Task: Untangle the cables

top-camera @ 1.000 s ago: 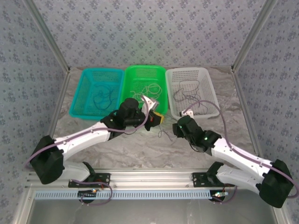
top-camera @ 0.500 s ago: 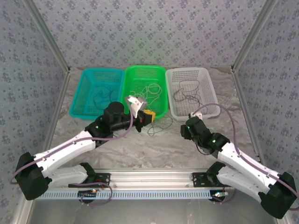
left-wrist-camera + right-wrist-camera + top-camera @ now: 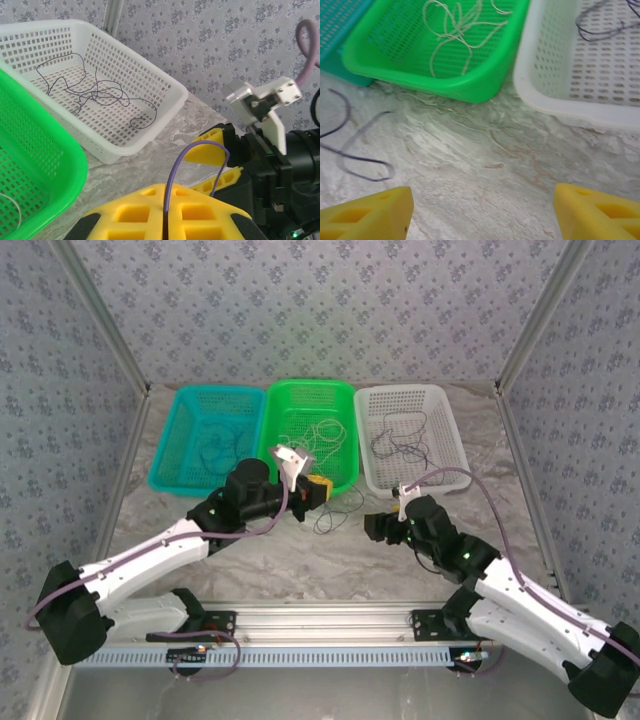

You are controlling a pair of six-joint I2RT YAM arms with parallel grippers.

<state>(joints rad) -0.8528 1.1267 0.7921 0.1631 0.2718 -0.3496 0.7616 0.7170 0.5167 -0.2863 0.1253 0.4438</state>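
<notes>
Firmly, my left tool [image 3: 165, 196] pinches a purple cable [image 3: 171, 167]. My right tool [image 3: 483, 202] stands open above the desk [image 3: 470, 142], near a green basket [image 3: 490, 82].

White basket [image 3: 131, 55], green basket [image 3: 445, 85], teal basket [image 3: 168, 450]: perforated moulded plastic, slight gloss. Table [image 3: 485, 165]: marbled sheet, wrinkled, faint sheen. Fingers of left gripper [image 3: 164, 192] and right gripper [image 3: 485, 215]: yellow matt plastic, pocketed. Purple cable [image 3: 172, 170]: smooth sheath. Frame rail [image 3: 320, 618]: brushed metal. Walls [image 3: 320, 310]: matt patterned covering.
</notes>
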